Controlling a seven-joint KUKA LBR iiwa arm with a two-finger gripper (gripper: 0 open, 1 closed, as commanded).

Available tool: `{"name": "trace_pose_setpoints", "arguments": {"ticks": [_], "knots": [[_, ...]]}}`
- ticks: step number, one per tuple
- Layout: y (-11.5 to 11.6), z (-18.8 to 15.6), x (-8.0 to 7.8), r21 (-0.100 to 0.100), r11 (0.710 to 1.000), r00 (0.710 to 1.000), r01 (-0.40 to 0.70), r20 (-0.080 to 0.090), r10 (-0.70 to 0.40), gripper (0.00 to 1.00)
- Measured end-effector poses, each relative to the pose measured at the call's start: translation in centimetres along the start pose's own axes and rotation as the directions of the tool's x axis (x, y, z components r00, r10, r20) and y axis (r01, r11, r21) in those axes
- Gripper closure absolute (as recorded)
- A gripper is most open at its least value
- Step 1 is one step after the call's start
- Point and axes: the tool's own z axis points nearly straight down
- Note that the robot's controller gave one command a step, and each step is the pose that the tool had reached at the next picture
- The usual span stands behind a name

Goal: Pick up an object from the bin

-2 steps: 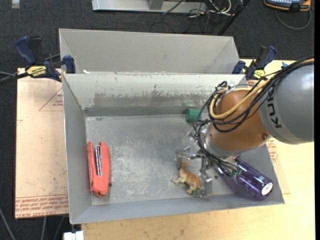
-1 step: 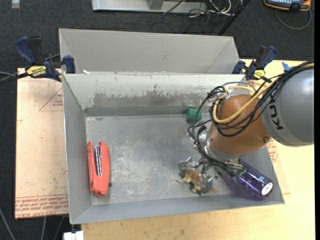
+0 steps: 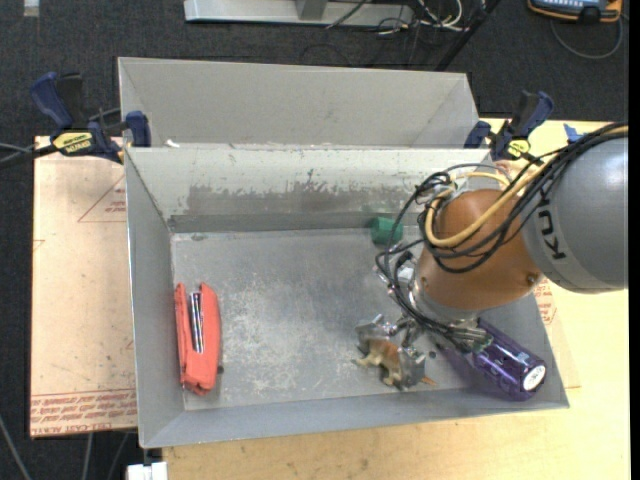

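While the gripper [image 3: 400, 348] sits low over a small brown thing [image 3: 377, 355] at the bin's [image 3: 150, 298] front right | grip: cannot tell whether clenched or released | purple bottle [image 3: 502, 366] just beside | advice: centre on 1 thing, lift straight up, clear of the bottle

The arm [image 3: 595, 218] is presenting a rounded grey metallic casing, bearing dark lettering on the side facing the gripper [image 3: 398, 356]. Directly behind the gripper, a bulbous orange cover [image 3: 470, 258] is enclosing the wrist. Black and pale cables [image 3: 455, 213] are looping over the cover's far part. The gripper itself is showing as a small grey metal assembly
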Motion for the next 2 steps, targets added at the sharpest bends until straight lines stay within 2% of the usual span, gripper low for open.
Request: {"name": "trace_pose_setpoints", "arguments": {"ticks": [2], "knots": [[0.0,0.01,0.0,0.0,1.0,1.0,0.0,0.0,0.0,1.0]]}}
